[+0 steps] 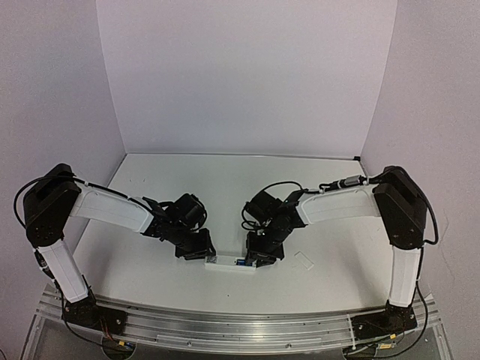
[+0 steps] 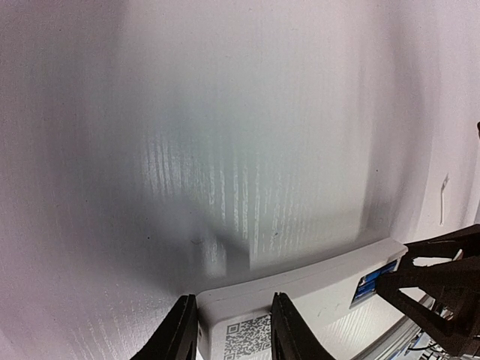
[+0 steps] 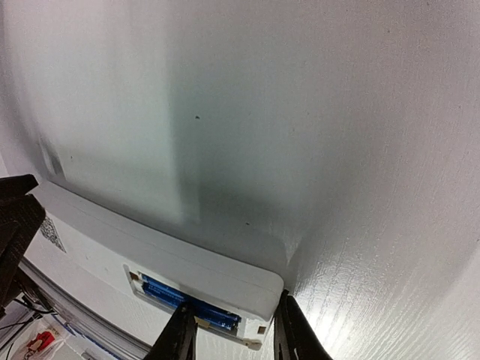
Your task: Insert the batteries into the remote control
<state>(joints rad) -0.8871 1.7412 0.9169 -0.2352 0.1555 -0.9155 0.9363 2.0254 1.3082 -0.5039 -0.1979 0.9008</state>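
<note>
The remote control (image 1: pixel 227 263) lies back-up on the tabletop (image 1: pixel 225 187). The left fingers (image 2: pixel 180 330) are clamped on its end with the QR label. The right fingers (image 3: pixel 176 337) stand apart, straddling the opposite end. Just ahead of their tips, two blue batteries (image 3: pixel 187 300) sit side by side in the open compartment.

White remote control (image 3: pixel 172 251) lies face-down; blue batteries (image 3: pixel 187 300) apparently seated inside.
</note>
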